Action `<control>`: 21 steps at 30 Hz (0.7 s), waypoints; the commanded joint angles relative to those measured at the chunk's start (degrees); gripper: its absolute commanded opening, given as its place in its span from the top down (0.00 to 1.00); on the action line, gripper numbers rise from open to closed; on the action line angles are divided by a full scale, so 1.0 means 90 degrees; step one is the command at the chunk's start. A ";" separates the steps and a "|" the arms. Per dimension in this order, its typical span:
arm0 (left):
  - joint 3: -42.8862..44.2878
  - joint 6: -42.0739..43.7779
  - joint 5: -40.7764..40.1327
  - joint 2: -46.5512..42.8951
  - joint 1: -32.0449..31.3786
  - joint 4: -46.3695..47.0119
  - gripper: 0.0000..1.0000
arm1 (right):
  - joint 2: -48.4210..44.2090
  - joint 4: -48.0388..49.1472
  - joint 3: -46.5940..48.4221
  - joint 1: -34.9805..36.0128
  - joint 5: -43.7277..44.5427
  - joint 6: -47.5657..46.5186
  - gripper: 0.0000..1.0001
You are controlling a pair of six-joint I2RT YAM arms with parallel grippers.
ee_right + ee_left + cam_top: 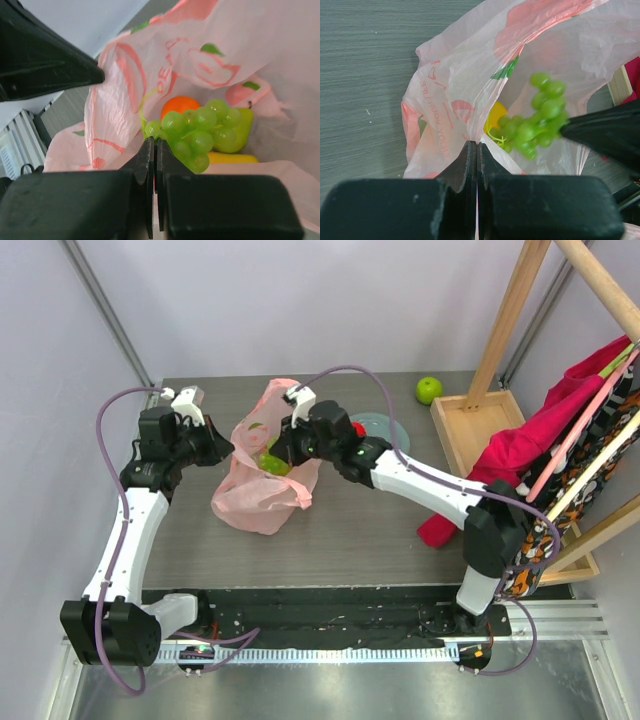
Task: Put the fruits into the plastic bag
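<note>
Pink plastic bag (262,490) lies on the desk (380,535) left of centre and toward the far edge, its mouth held up between the two grippers. The left gripper (476,146) is clenched, with its fingers pressed flat together on a fold of the bag's rim. The right gripper (154,142) is likewise clamped tight and pinches the green grape bunch (200,131) at its edge. The bunch hangs inside the bag's open mouth.

Under the grapes, inside the bag, are an orange (181,105), a green fruit (241,131) and a yellow fruit (232,158). Each is partly covered by the grapes or the film, so their exact kinds are hard to tell. From above, the right wrist hides most of the bag's contents.

A green apple (429,390) sits alone at the far edge, right of centre. A round grey plate (388,426) is half hidden behind the right arm (420,475).

The left arm (125,530) rises along the left edge and bends inward. The right arm reaches diagonally from the near right corner to the bag.
</note>
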 commanded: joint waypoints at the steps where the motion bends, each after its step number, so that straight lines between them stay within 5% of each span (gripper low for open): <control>1: 0.0035 -0.0038 0.0115 -0.0104 0.0030 0.0171 1.00 | 0.0405 -0.0243 0.0448 0.0248 0.0189 0.0006 0.99; 7: 0.0055 -0.0038 0.0115 -0.0114 0.0030 0.0171 1.00 | 0.0883 -0.0478 0.0595 0.0298 0.0199 0.0162 0.97; 10: 0.0045 -0.0028 0.0096 -0.0114 0.0030 0.0151 1.00 | 0.0962 -0.0528 0.0653 0.0298 0.0209 0.0172 0.80; 14: 0.0035 -0.0028 0.0095 -0.0105 0.0030 0.0152 1.00 | 0.0904 -0.0489 0.0634 0.0288 0.0228 0.0095 0.41; 17: 0.0045 -0.0028 0.0095 -0.0114 0.0030 0.0142 1.00 | 0.0797 -0.0430 0.0556 0.0297 0.0257 0.0007 0.31; 21: 0.0045 -0.0028 0.0095 -0.0105 0.0030 0.0142 1.00 | 0.0602 -0.0284 0.0390 0.0297 0.0219 -0.0091 0.30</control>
